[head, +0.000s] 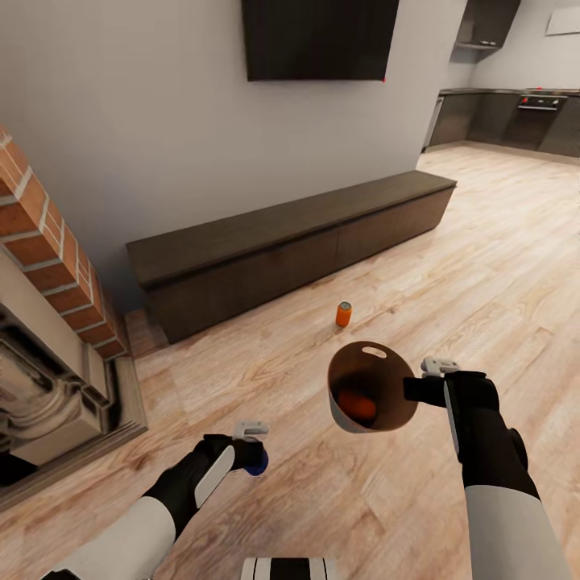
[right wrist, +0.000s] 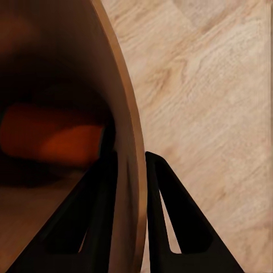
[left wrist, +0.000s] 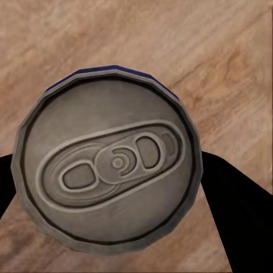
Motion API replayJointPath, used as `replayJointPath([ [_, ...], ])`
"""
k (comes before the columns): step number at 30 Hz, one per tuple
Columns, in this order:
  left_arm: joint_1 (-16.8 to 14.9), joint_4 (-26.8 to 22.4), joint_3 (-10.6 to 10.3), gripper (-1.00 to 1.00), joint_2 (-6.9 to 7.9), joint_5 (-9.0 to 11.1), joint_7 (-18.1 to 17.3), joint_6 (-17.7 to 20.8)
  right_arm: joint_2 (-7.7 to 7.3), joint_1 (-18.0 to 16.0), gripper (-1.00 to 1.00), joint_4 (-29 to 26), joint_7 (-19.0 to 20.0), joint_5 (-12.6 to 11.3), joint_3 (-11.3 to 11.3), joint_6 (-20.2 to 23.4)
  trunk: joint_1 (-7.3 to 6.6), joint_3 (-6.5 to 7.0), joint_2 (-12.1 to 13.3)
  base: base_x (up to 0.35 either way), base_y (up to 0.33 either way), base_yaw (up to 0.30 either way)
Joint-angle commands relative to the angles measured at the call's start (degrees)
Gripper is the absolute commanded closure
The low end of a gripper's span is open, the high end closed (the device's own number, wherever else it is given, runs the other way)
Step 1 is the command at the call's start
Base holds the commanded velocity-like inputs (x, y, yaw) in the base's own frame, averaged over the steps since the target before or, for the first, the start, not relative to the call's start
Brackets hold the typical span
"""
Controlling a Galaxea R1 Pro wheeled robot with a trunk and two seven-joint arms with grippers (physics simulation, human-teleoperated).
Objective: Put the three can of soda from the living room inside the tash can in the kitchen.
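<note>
The robot's right arm reaches forward from the lower right of the head view, forearm black above a white sleeve, wrist bent inward so that the right gripper [head: 412, 390] meets the rim of the round tan-brown bucket-like trash can [head: 387, 362]. In the right wrist view the two black fingers [right wrist: 165, 216] are clenched on the can's thin wall [right wrist: 132, 187], one inside and one outside, so the bin is pinched at its rim and held off the pale wood-plank floor [head: 499, 266], tilted with its mouth toward the camera and its oval handle hole at the far rim. Inside it lies a bright orange soda can [head: 357, 403] on its side, seen also as an orange shape deep in the bin in the right wrist view [right wrist: 51, 136].

The left arm stretches forward and inward at the lower left, lower than the right, its left gripper [head: 254, 459] closed around a dark blue soda can with a silver top [head: 256, 462]. The left wrist view looks straight onto the can's silver lid and pull tab [left wrist: 111, 165], with the black fingers [left wrist: 239, 210] at both sides, grasping it above the floor.

A second bright orange soda can [head: 344, 314] stands upright on the floor, beyond the bin and in front of the long low dark wooden bench [head: 298, 234] along the grey wall. A brick fireplace [head: 48, 266] stands at the left; the kitchen's dark cabinets [head: 515, 121] show far right.
</note>
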Motion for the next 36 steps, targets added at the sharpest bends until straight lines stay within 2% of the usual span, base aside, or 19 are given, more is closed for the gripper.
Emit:
replayJointPath([
  [1,0.0,-2.2,0.1,1.0,0.05,-0.1,0.1,1.7,0.01,0.0,1.0,0.0,0.3,-1.2,0.0,0.2,-0.23,0.19,0.4,0.0,0.0,0.0],
  [5,0.0,-6.6,0.1,1.0,0.1,-0.1,0.3,5.6,0.01,-0.1,1.0,0.0,0.0,-1.2,0.0,0.2,-1.11,0.9,2.0,0.0,0.0,0.0],
  [9,0.0,-10.8,0.0,1.0,0.14,-0.2,0.4,11.2,0.0,-0.2,1.0,0.1,-1.0,-1.2,-0.1,0.2,-1.99,1.62,3.6,0.0,0.0,0.0],
  [10,0.0,-12.6,0.0,1.0,0.15,-0.3,0.5,13.4,0.0,-0.2,1.0,0.1,-2.6,-1.2,-0.1,0.2,-2.2,1.8,4.0,0.0,0.0,0.0],
  [14,0.0,-17.2,0.2,1.0,0.15,-0.4,0.6,17.6,0.1,-0.2,1.0,0.1,-8.5,-1.4,-0.2,0.2,-3.08,2.52,5.6,0.0,0.0,0.0],
  [23,0.1,-24.3,0.5,1.0,0.31,0.0,0.4,21.7,0.39,-0.2,1.0,0.8,-17.0,-1.5,-0.1,0.2,-5.06,4.14,9.2,0.0,0.0,0.0],
  [26,0.1,-26.8,0.6,1.0,0.33,0.1,0.3,23.8,1.47,-0.2,1.0,0.9,-20.7,-1.4,-0.1,0.2,-5.72,4.67,10.4,0.0,0.0,0.0],
  [31,0.1,-27.9,0.7,1.0,0.33,0.2,0.1,24.8,3.19,-0.3,1.0,1.0,-25.3,-1.3,0.0,0.2,-6.82,5.57,12.4,0.0,0.0,0.0],
  [36,0.1,-28.2,0.8,1.0,0.27,0.2,-0.1,25.0,3.73,-0.3,1.0,1.5,-26.9,-1.3,1.0,0.2,-7.92,6.47,14.5,0.0,0.0,0.0],
])
